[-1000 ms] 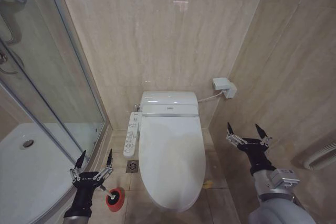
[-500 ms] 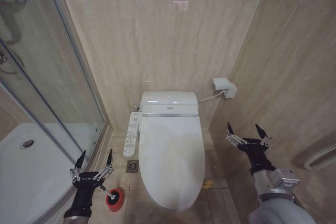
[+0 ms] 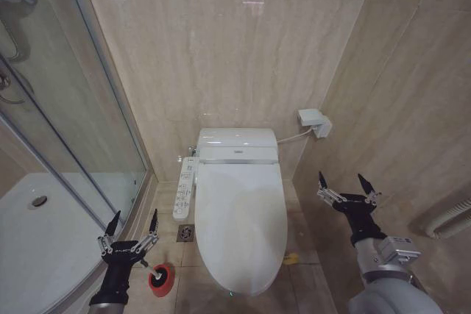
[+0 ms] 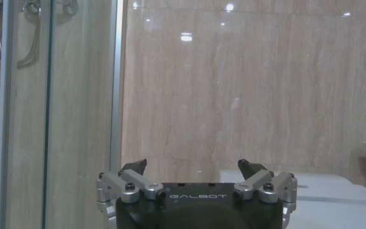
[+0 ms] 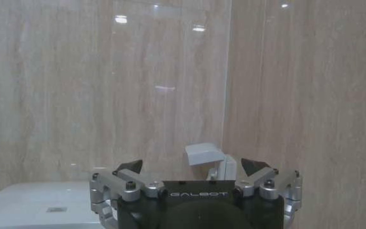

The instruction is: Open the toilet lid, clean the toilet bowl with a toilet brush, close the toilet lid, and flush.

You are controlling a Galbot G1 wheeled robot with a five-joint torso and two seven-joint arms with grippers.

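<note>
toilet lid (image 3: 241,218) — down flat over the bowl, against the back wall | toilet brush (image 3: 157,279) standing in its red holder cup on the floor, left of the toilet beside the shower glass (image 3: 73,130) | left gripper (image 3: 131,234) — fingers spread, empty, just above the brush | right gripper (image 3: 345,188) fingers spread (holding nothing), right of the toilet

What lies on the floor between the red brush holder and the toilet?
In the head view, a small square floor drain sits on the tiled floor between the red holder cup and the closed toilet lid. Otherwise that stretch is bare tile.
</note>
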